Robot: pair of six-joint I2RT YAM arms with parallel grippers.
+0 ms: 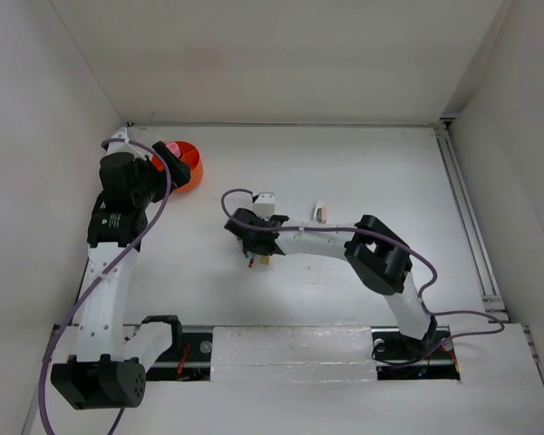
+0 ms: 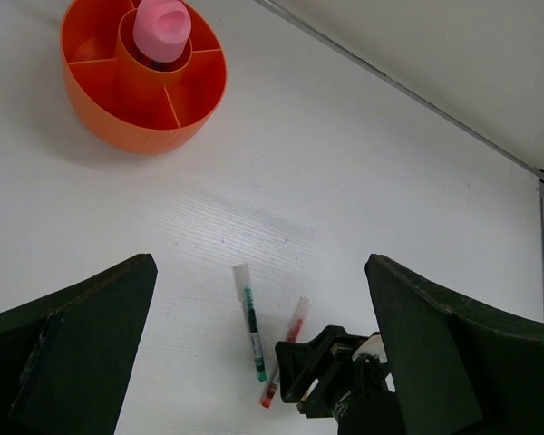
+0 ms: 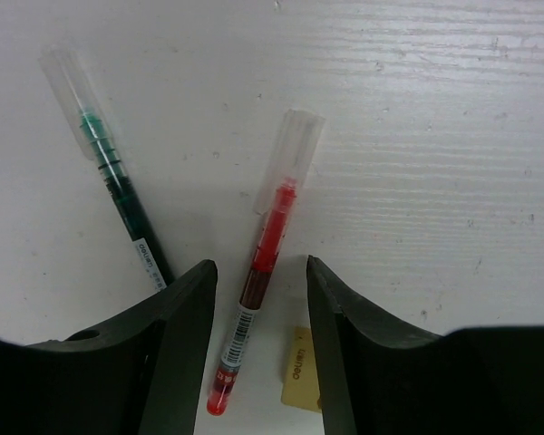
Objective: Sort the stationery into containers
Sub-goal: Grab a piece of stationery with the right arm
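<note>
Right gripper [image 3: 258, 267] is down over the thin red pen with a clear cap [image 3: 267, 308], jaws parted a bit wider than the barrel, one finger on each side, with a gap showing on both sides, so it has hold of nothing. The pen lies flat on the white table [image 1: 363, 172], near mid-table. A dark green pen with a clear cap [image 3: 113, 181] lies just beside it, outside the jaws and angled away. A small tan block with print [image 3: 299, 381] sits near the red pen's butt end. A small white-and-tan eraser [image 1: 320, 213] lies apart, to the right. Left gripper [image 2: 261, 267] hangs spread wide, empty, near the round orange plastic tub [image 2: 118, 127] at the far-left corner. A pink-capped tube [image 2: 161, 29] stands upright in the tub's centre compartment.
</note>
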